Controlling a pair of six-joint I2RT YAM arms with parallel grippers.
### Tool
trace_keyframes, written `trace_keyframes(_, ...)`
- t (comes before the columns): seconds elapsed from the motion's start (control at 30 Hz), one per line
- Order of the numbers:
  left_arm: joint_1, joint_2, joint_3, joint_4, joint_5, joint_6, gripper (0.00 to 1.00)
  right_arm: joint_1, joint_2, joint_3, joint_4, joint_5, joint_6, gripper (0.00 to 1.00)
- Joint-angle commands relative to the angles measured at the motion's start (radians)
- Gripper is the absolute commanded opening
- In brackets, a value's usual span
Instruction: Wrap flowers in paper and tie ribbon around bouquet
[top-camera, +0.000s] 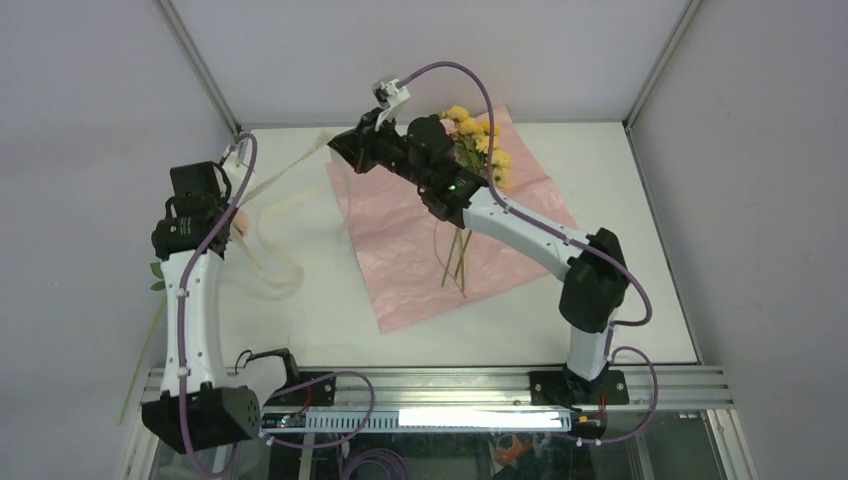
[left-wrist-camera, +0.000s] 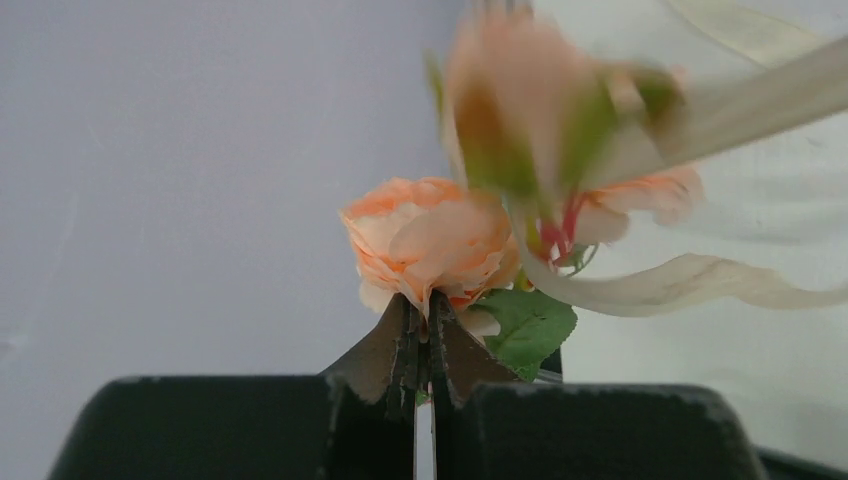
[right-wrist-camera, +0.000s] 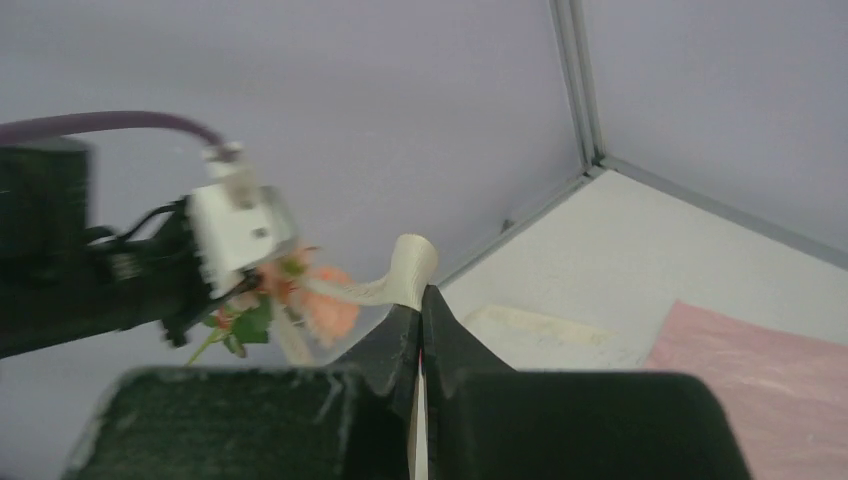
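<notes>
Cream fabric ribbon (top-camera: 290, 165) runs from the right gripper (right-wrist-camera: 421, 300), fully closed on its end, toward the left gripper (left-wrist-camera: 422, 306), closed on an orange flower sprig (left-wrist-camera: 430, 235). Yellow flower bunch (top-camera: 475, 135) lies on the pink paper sheet (top-camera: 420, 285) on the white table (top-camera: 620, 200).

Top camera high, looks down; wrist cameras close, seemingly share ribbon (right-wrist-camera: 400, 285).

Left arm (top-camera: 193, 300): rises near-upright from its base at the near left, wrist bent over to the right. Left gripper (left-wrist-camera: 421, 308): jaws closed, pinching the stem of one of the flowers (left-wrist-camera: 430, 235). Right arm (top-camera: 525, 228): elbow raised, forearm reaching far and to the left. Right gripper (right-wrist-camera: 420, 300): held aloft, jaws closed on the ribbon (right-wrist-camera: 405, 275).
</notes>
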Motion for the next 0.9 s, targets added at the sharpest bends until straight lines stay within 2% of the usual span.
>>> trace_keyframes(0.0, 0.037, 0.056, 0.126, 0.213, -0.069, -0.044, 0.00, 0.037, -0.123, -0.110, 0.183, -0.034, 0.037, 0.00)
trace_keyframes(0.1, 0.036, 0.100, 0.167, 0.214, -0.071, -0.052, 0.00, 0.039, -0.108, -0.133, 0.240, -0.072, 0.080, 0.00)
trace_keyframes(0.17, 0.036, 0.130, 0.129, 0.258, -0.110, 0.042, 0.00, 0.043, -0.087, -0.102, 0.255, -0.109, 0.093, 0.00)
trace_keyframes(0.23, 0.037, 0.109, 0.052, 0.319, -0.072, 0.129, 0.00, 0.045, -0.057, -0.031, 0.213, -0.134, 0.094, 0.00)
trace_keyframes(0.3, 0.036, 0.036, -0.017, 0.326, 0.070, 0.149, 0.00, 0.045, -0.008, 0.081, 0.089, -0.115, 0.086, 0.00)
trace_keyframes(0.37, 0.037, -0.094, -0.063, 0.219, 0.342, 0.194, 0.00, 0.041, 0.077, 0.302, -0.130, -0.104, 0.086, 0.00)
trace_keyframes(0.4, 0.030, -0.151, -0.067, 0.115, 0.510, 0.244, 0.00, 0.036, 0.124, 0.390, -0.234, 0.040, 0.061, 0.00)
trace_keyframes(0.43, 0.004, -0.165, -0.041, 0.011, 0.614, 0.260, 0.00, 0.031, 0.176, 0.480, -0.314, 0.112, 0.057, 0.00)
trace_keyframes(0.5, -0.057, -0.177, -0.014, -0.107, 0.657, 0.245, 0.00, 0.003, 0.280, 0.634, -0.399, 0.187, 0.082, 0.00)
trace_keyframes(0.63, -0.117, -0.282, -0.171, -0.131, 0.646, 0.450, 0.00, -0.029, 0.385, 0.865, -0.461, 0.192, 0.134, 0.00)
trace_keyframes(0.7, -0.137, -0.291, -0.223, -0.130, 0.602, 0.490, 0.00, -0.034, 0.369, 0.873, -0.430, 0.185, 0.131, 0.00)
trace_keyframes(0.87, -0.152, -0.238, -0.278, -0.060, 0.514, 0.475, 0.00, -0.035, 0.277, 0.816, -0.365, 0.116, 0.114, 0.00)
